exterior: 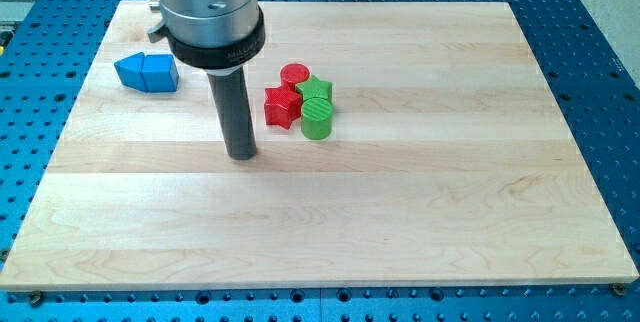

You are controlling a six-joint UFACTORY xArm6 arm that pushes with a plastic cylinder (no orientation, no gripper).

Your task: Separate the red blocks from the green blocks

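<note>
Wooden bench (420, 212) lies bare at the view's bottom. Nearest me, my tip (241, 154) rests on it, just left of the cluster and apart from it; being a plain rod, this tool has nothing to clench. Next, the green cylinder (317, 119) stands upright, touching the red star (282, 105). Behind them sit the green star (316, 89) and the red cylinder (295, 74). Farther left lie blue blocks (147, 72).
</note>
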